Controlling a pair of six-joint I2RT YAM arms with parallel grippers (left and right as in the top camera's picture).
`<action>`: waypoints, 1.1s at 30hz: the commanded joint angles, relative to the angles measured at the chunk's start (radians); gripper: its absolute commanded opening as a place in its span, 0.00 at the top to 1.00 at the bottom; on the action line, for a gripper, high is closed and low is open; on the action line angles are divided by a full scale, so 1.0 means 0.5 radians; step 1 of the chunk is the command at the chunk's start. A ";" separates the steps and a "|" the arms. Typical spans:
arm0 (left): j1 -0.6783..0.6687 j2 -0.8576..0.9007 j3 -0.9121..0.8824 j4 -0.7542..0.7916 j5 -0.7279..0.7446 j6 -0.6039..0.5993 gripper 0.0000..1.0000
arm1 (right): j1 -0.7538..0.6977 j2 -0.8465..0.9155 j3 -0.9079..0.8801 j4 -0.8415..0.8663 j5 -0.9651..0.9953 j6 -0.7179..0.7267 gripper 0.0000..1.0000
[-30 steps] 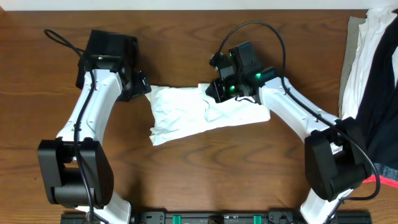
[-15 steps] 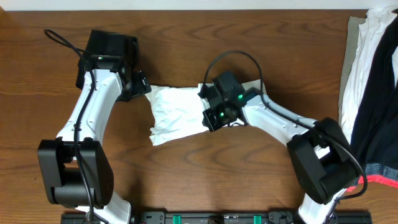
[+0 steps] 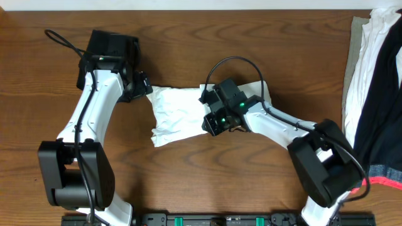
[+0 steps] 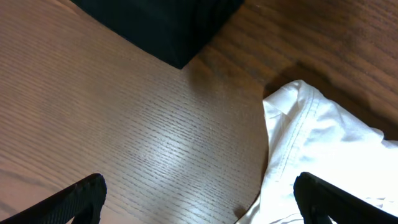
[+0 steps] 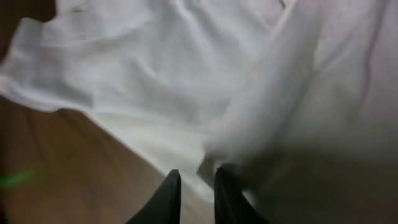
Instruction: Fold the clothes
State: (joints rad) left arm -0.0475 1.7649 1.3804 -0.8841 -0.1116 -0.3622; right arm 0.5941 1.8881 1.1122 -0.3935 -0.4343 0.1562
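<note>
The white T-shirt (image 3: 178, 116) lies crumpled and partly folded in the middle of the wooden table; its print is hidden. My right gripper (image 3: 212, 120) is over the shirt's right half. In the right wrist view its fingers (image 5: 194, 193) are nearly together and pinch a fold of the white fabric (image 5: 186, 74). My left gripper (image 3: 143, 85) is just beyond the shirt's upper left corner. In the left wrist view its fingers (image 4: 199, 199) are spread wide and empty, well above the wood, with the shirt's hemmed edge (image 4: 311, 137) to their right.
A pile of white and black garments (image 3: 377, 81) lies at the table's right edge, with a red stripe (image 3: 384, 181) at its lower end. A black cloth on the table shows at the top of the left wrist view.
My right gripper has moved left and toward the front, drawing the shirt's right part over the middle. The left arm has not moved.
</note>
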 commanded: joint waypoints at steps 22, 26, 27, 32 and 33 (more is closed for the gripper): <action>0.006 -0.040 -0.140 -0.036 0.800 0.111 0.02 | -0.403 -0.288 0.090 -0.391 0.623 -0.159 0.80; 0.005 -0.040 -0.207 0.034 0.925 0.195 0.02 | -0.402 -0.148 0.090 -0.358 0.622 -0.159 0.81; 0.005 -0.040 -0.227 0.059 0.951 0.198 0.02 | -0.402 -0.120 0.090 -0.349 0.622 -0.159 0.82; 0.005 -0.040 -0.300 0.075 0.955 0.199 0.02 | -0.401 -0.023 0.090 -0.343 0.620 -0.158 0.84; 0.005 -0.040 -0.321 0.069 0.955 0.198 0.02 | -0.401 -0.020 0.090 -0.343 0.620 -0.158 0.84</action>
State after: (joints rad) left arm -0.0475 1.7649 1.2457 -0.8440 0.3424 -0.2859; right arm 0.4030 1.8648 1.1637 -0.5652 -0.1333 0.0933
